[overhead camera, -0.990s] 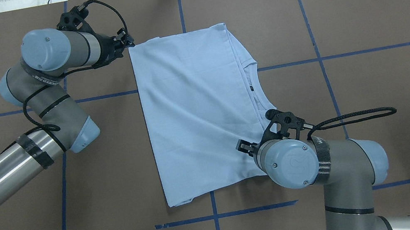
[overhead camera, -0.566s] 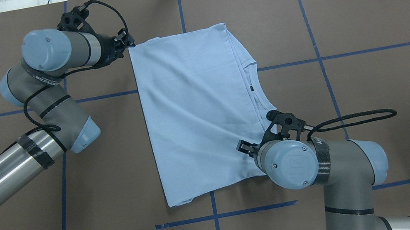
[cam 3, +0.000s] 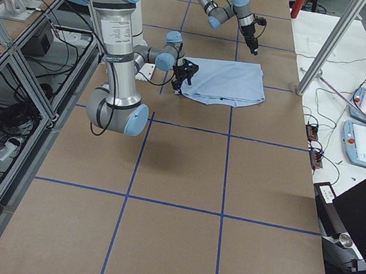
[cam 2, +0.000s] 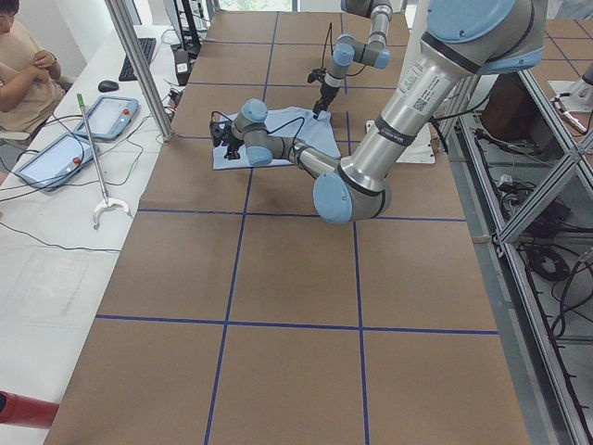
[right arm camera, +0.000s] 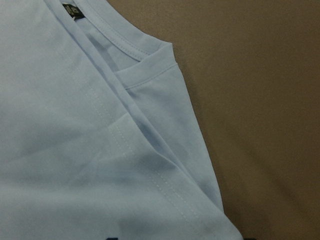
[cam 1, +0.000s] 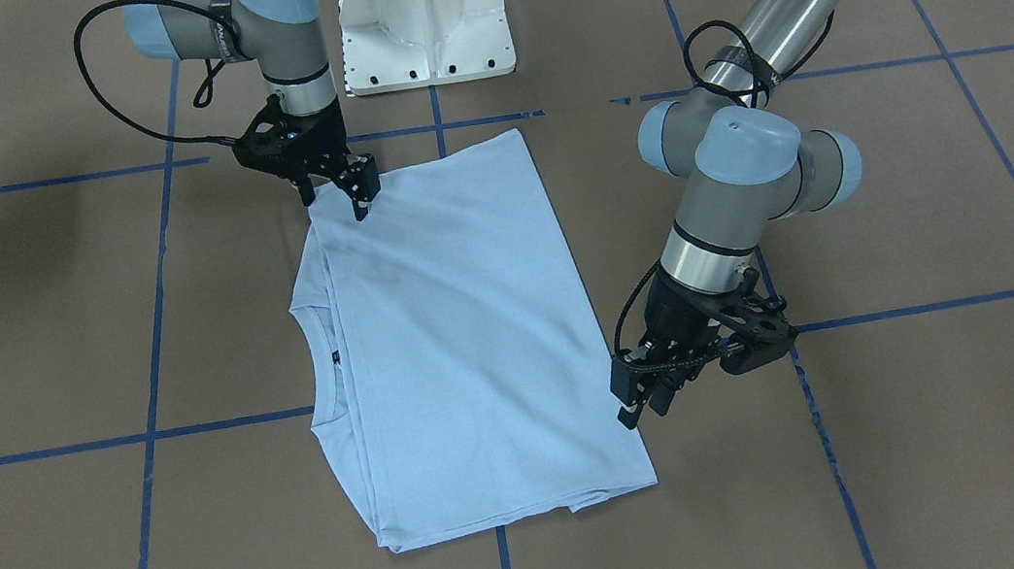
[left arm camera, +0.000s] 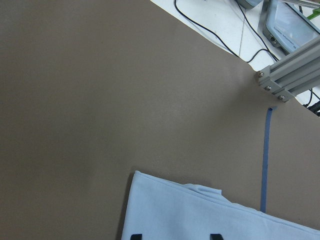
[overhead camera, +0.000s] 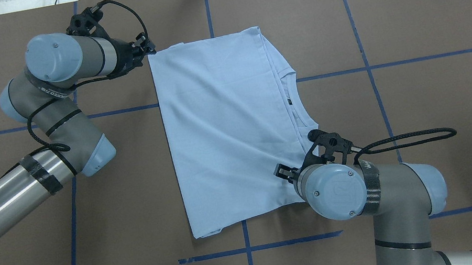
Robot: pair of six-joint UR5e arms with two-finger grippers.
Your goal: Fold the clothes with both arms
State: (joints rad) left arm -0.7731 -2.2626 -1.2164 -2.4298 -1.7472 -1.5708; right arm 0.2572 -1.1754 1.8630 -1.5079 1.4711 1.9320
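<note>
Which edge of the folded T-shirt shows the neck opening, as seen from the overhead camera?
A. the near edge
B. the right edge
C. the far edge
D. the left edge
B: in the overhead view the neck opening curves along the right-hand edge of the T-shirt, while the other three edges are plain straight folds or hems.

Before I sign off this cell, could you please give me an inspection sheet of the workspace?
Surface: brown table with blue tape grid.
Job's things: light blue T-shirt lying flat, folded, neck toward robot's right.
Clutter: nothing seen.
Grippers: left gripper open at the shirt's far hem corner; right gripper open at its near sleeve corner.
Cables: black cable looping from each wrist.
Surroundings: white pedestal; person seated at side bench.
</note>
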